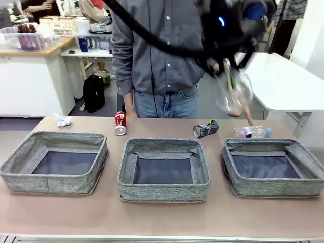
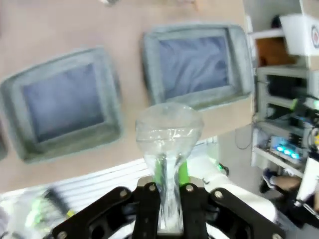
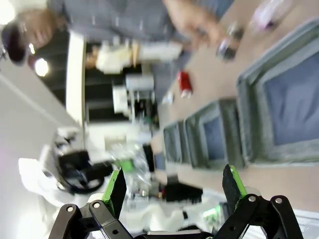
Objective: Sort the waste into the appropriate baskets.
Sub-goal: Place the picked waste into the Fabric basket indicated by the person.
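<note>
Clear plastic bottle (image 1: 233, 94), label-free and crushed flat at the gripped end, hangs in the air above the table's right side, well clear of the table. The left hand (image 2: 168, 180) has it pinched, the green-padded fingers (image 2: 183, 174) closed almost together on the squashed part and the rounder body sticking out past them. That arm sweeps in high from the left, crossing in front of the person standing at the far edge, with the wrist turned down towards the table; it looks smeared with motion from the front.

Below it sits the right basket (image 1: 273, 188), with the middle basket (image 1: 162, 192) and left basket (image 1: 45, 183) in a row along the near edge. Behind the right basket, by the far edge, lies the bottle with a pinkish label (image 1: 250, 131). A black-and-silver can (image 1: 205, 128) lies on its side behind the middle basket, a red can (image 1: 120, 123) further left, and a white paper wad (image 1: 63, 120) near the far left corner.

The right hand (image 3: 174, 186) is held rolled sideways, fingers spread wide with nothing between them.
</note>
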`<state>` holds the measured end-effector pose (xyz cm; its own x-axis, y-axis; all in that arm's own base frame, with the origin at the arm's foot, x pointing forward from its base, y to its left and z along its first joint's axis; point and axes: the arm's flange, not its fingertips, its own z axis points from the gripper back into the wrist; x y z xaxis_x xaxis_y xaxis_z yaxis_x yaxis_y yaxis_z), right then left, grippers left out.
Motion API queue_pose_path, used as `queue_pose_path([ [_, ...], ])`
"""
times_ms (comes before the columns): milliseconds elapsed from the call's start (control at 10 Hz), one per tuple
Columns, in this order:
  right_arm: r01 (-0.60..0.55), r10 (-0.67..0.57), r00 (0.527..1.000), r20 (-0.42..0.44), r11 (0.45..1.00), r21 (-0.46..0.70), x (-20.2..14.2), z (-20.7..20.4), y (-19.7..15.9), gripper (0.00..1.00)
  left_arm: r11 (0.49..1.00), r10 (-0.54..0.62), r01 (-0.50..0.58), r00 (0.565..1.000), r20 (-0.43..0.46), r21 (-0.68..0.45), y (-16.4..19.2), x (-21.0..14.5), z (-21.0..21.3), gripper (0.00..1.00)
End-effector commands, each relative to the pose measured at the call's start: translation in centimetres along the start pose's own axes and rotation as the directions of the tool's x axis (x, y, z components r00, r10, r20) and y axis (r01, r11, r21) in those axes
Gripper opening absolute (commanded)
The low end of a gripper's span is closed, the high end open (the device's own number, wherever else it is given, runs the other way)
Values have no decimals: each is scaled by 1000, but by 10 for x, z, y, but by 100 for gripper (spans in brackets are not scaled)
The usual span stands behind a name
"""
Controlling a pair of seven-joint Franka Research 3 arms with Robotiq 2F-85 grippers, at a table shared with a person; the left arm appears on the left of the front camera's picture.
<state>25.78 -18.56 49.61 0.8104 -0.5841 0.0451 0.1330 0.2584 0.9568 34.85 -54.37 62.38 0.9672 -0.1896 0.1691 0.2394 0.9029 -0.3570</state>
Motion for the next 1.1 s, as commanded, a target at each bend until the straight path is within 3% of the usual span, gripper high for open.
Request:
queue_pose_path([
  [0, -9, 11, 992, 127, 1000, -16, -6, 27, -15, 100, 995, -69, 72, 997, 41, -66, -10, 4, -69, 9],
  [100, 2, -5, 983, 181, 1000, 21, -10, 44, -26, 100, 996, -45, 52, 994, 101, -76, -29, 16, -104, 9],
  [200, -5, -10, 978, 208, 997, 72, -14, 56, -35, 100, 992, -14, 20, 999, 52, -122, -44, 28, -137, 9],
  [300, -18, -10, 978, 208, 991, 134, -20, 69, -40, 100, 997, -7, 14, 997, 82, -81, -51, 37, -168, 9],
  [400, 35, -40, 981, 191, 999, 30, -3, 65, -24, 100, 995, 19, -15, 999, 40, -100, -54, 42, -193, 9],
  [600, 35, -40, 981, 191, 999, 30, -3, 65, -24, 100, 999, 7, -6, 999, 34, -39, -57, 42, -218, 9],
  [1000, 35, -40, 981, 191, 999, 30, -3, 65, -24, 100, 999, 37, -37, 999, 29, -18, -57, 44, -223, 9],
])
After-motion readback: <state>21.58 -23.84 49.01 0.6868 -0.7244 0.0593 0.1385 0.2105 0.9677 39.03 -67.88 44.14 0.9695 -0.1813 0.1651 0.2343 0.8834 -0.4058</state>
